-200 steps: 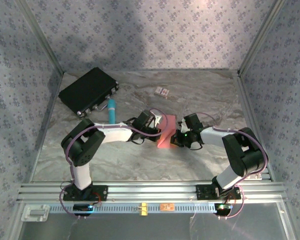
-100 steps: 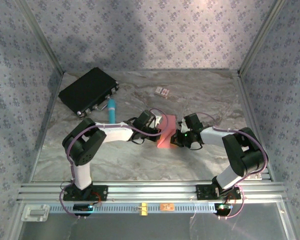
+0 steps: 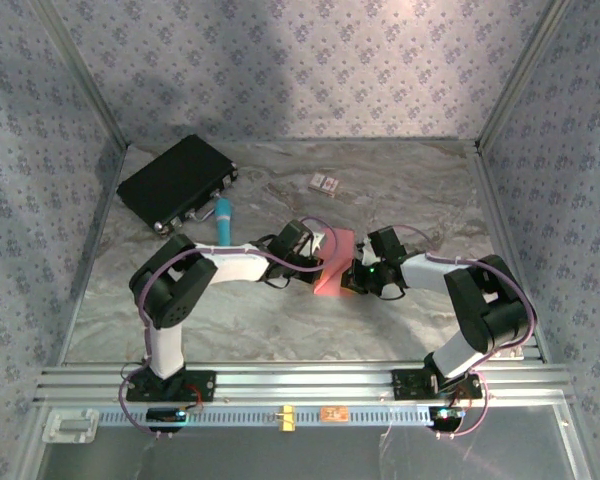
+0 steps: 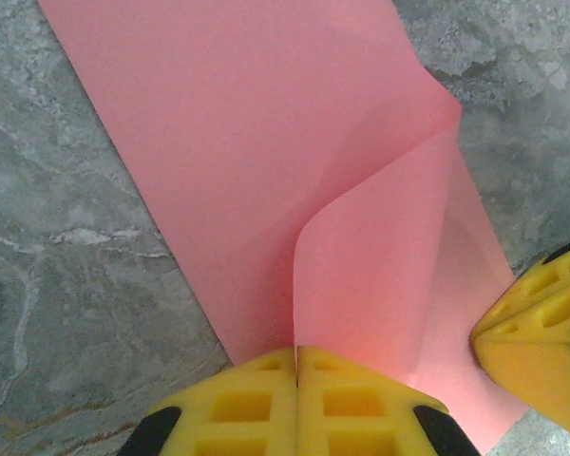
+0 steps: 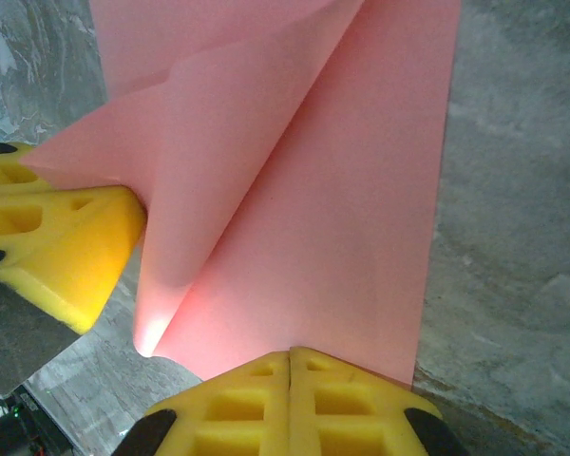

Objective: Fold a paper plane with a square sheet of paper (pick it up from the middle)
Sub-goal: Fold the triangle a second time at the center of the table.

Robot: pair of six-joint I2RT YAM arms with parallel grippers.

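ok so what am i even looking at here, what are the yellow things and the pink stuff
These are two robot arms bolted to a table, each ending in a yellow two-finger clamp. The wide picture looks down from above and behind them; the close-ups come from a camera on each wrist. The left gripper and right gripper are both shut on the pink paper, pinching it from opposite sides so it curls into a fold. Also on the table: a black case, a teal marker and a small card.
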